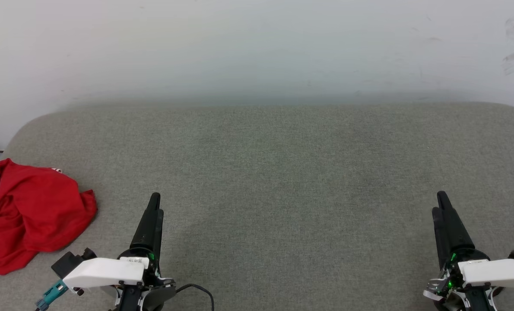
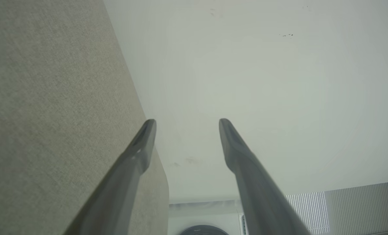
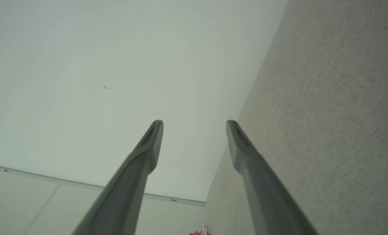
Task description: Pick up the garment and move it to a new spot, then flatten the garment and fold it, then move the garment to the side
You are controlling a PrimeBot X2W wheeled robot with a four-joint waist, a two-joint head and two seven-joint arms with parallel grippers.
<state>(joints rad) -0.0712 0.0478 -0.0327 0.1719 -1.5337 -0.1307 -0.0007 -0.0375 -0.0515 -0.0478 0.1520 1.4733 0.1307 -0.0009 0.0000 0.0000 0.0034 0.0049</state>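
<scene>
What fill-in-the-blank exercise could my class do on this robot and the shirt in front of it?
1. The crumpled garment is mostly ____ in colour.
2. It lies on the grey padded surface, at the robot's ____ side.
3. The left gripper and the right gripper hold nothing, and their jaws stand ____.
Missing words: red; left; open.
</scene>
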